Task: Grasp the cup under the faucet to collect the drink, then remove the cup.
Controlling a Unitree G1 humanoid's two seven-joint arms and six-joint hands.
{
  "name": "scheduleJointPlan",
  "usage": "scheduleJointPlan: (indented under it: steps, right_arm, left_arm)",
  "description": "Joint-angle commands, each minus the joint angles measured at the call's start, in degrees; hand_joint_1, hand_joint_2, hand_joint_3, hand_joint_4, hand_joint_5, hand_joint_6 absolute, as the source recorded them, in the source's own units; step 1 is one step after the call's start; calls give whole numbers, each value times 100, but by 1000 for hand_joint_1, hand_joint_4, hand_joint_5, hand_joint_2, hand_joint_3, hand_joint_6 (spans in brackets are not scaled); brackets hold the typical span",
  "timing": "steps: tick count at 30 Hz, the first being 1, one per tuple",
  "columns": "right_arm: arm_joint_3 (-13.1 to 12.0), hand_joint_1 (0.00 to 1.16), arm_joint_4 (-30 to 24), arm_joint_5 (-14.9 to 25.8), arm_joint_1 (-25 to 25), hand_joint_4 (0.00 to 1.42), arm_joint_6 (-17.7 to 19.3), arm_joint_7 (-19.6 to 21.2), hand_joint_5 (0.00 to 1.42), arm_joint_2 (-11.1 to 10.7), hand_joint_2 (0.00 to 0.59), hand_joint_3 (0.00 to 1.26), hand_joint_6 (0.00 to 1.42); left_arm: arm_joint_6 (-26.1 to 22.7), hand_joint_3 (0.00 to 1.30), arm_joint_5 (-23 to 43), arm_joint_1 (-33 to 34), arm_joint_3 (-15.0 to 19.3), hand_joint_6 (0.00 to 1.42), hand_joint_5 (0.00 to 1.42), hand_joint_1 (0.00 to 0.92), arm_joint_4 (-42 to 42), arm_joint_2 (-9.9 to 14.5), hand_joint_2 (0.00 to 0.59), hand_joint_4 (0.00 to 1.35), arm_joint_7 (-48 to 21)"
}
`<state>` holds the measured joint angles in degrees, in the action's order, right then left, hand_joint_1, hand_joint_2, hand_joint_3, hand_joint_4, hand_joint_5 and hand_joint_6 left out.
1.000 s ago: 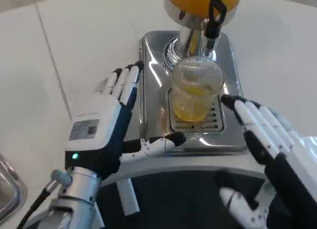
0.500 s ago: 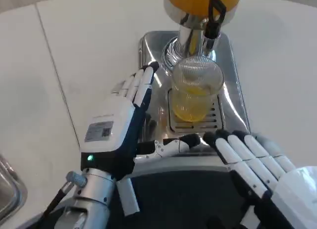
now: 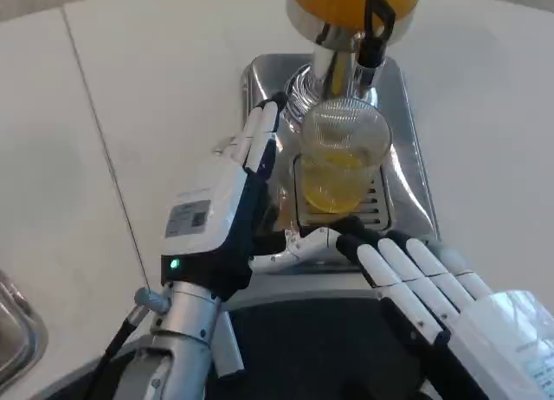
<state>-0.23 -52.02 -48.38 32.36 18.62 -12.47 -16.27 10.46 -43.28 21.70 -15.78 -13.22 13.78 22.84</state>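
A: Cup status?

B: Clear ribbed plastic, upright, sitting on the slotted drip grate of the dispenser's chrome base. Roughly the lower third to half holds yellow-orange drink.

A: Position against the faucet?

B: Directly below it. The black tap handle sits just above the cup's far rim, with the orange tank over that.

A: Any tilt?

B: None visible. The rim reads as a level oval, mouth open and uncovered.
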Motion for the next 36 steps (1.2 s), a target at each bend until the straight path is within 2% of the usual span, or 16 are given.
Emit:
scheduleJointPlan:
  steps: [1,7,15,21,36]
  right_arm:
    - [-39,314,87,-42,74,0,25,24,0,-1,487,4,0]
    - [-85,311,56,22,79,0,-11,-17,0,7,487,4,0]
    - [-109,301,-68,107,56,0,-127,-187,0,23,472,4,0]
    - [-132,298,-112,169,50,0,-204,-286,0,33,471,4,0]
    - [-104,290,-104,253,-83,0,-416,-449,0,83,465,4,0]
  left_arm:
    - [192,0,12,78,-107,161,149,138,-135,0,26,0,78]
    - [217,0,-4,194,-223,175,166,139,-356,-106,26,0,130]
    - [206,0,-27,631,-314,248,253,172,-987,-338,33,0,562]
    - [253,0,111,871,-274,273,288,199,-1317,-393,35,5,687]
    - [413,15,321,1209,-417,317,336,243,-1873,-557,47,46,639]
